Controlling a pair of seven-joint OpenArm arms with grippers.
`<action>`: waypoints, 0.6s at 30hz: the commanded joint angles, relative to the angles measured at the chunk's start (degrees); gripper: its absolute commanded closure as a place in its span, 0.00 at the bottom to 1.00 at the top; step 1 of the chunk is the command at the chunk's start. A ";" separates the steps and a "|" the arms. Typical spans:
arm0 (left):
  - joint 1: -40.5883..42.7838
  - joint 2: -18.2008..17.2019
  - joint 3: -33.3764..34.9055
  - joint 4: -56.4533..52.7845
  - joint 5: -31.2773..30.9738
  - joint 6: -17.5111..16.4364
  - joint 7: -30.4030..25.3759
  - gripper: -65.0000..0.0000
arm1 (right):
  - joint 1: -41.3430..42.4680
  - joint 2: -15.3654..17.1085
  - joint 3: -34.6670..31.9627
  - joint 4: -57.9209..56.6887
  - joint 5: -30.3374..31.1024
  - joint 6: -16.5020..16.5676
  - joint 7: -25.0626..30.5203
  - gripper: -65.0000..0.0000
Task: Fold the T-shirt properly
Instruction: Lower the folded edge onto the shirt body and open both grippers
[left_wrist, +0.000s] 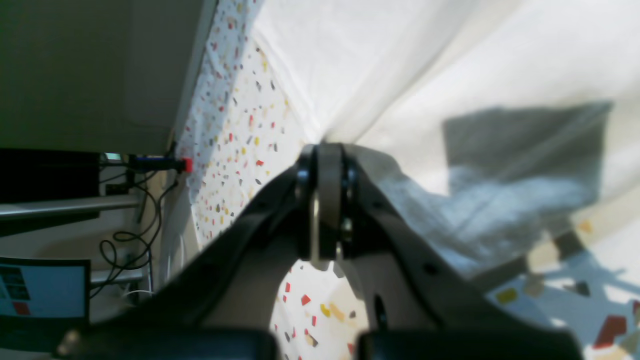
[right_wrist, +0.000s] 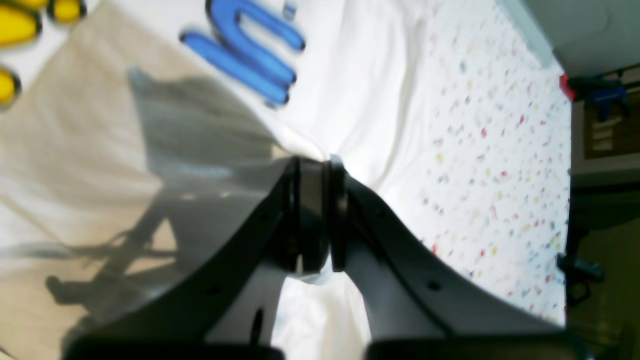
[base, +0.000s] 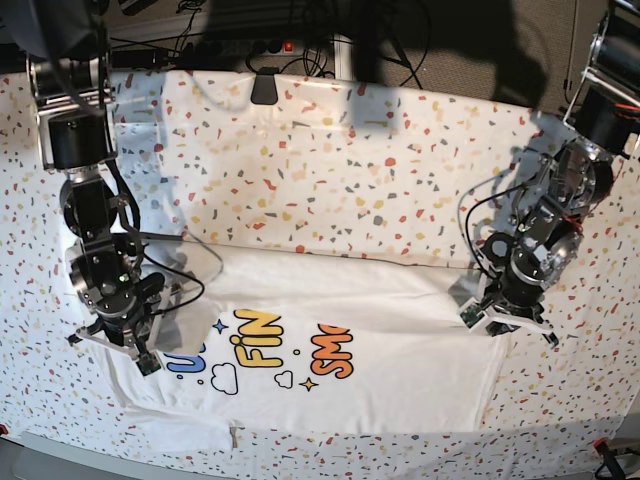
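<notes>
Shirt (base: 330, 350) sits print-up along the bottom of the base view, top edge already doubled over. Both grippers are pinched tight on cloth: right (base: 118, 335) at lower left, left (base: 500, 312) mid-right. Mid-fold, I'd guess; next, lay the held cloth down and let go, right gripper first, then left.

A table (base: 400, 170) under white speckled cloth bears the white printed T-shirt (base: 380, 385), spread near its front edge.

Base view: overhead, looking down on the whole counter (base: 330, 170). Each wrist view: close behind its gripper, facing past it onto T-shirt (base: 330, 390) and counter, both shared with base.
</notes>
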 joint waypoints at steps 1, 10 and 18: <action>-1.90 -0.66 -0.48 0.72 0.37 1.42 -0.68 1.00 | 2.32 0.76 0.37 0.87 -0.13 -0.90 0.68 1.00; -3.87 -0.46 -0.48 -3.87 0.39 1.64 -0.72 1.00 | 4.00 0.57 0.37 0.87 2.38 -0.85 -0.35 1.00; -5.38 0.87 -0.48 -7.91 -2.08 1.62 -2.27 1.00 | 4.11 0.59 0.37 0.87 2.34 -0.83 -0.33 1.00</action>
